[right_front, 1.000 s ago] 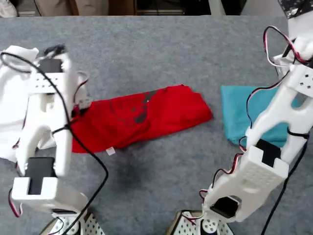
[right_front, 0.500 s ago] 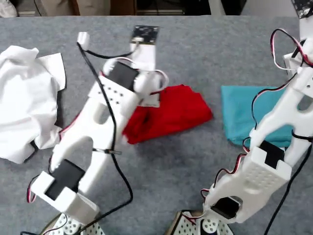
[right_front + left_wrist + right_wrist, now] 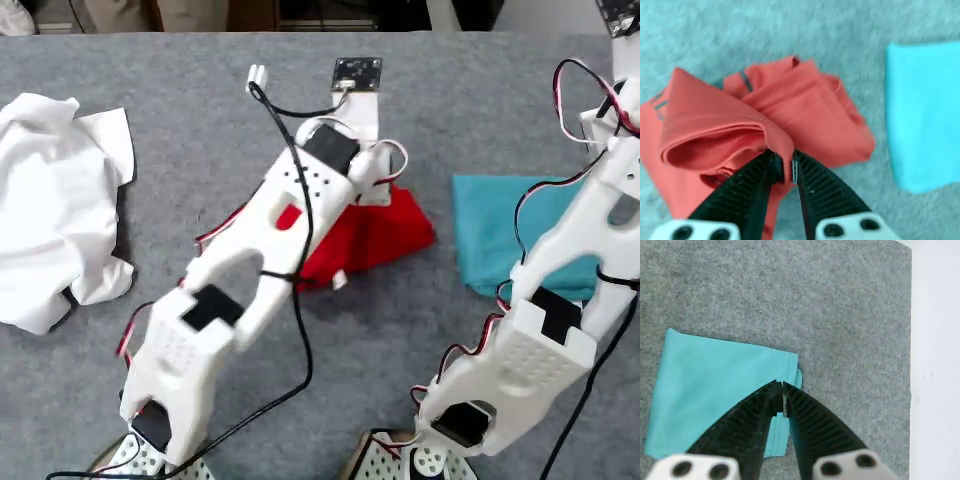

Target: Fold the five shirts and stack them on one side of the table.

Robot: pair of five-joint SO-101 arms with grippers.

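Left gripper point(image 3: 785, 166): mine, pads clamped tight on a doubled fold of the red shirt point(image 3: 807, 112), which is pinched right at the tips.
Right gripper point(image 3: 781, 392): mine, tips pressed together with nothing between them, hanging over the teal shirt point(image 3: 715, 390) by its hemmed edge.
Red shirt, place: middle of the table point(image 3: 200, 90), near the teal shirt with a strip of grey felt between them.
Red shirt, lie: a short bunched wad. Its long axis runs side to side across the table. The closed, rounded end points at the right edge, and the end I hold is lifted and curled over in a loop above the rest.
Teal shirt: folded flat, near the right edge of the table, partly under my right arm point(image 3: 550, 320).
White shirt point(image 3: 50, 200): a crumpled heap at the left edge, towards the far-left corner, well apart from the red one.
Left arm point(image 3: 250, 270): stretched on a slant from the near edge to the table's middle.
Change, one second: the red shirt lay as a long band across the middle, with my left arm over its left end. I have since swung that arm to the right, dragging that end over towards the right end, so the band is now much shorter.
Change, right arm: hardly shifted.
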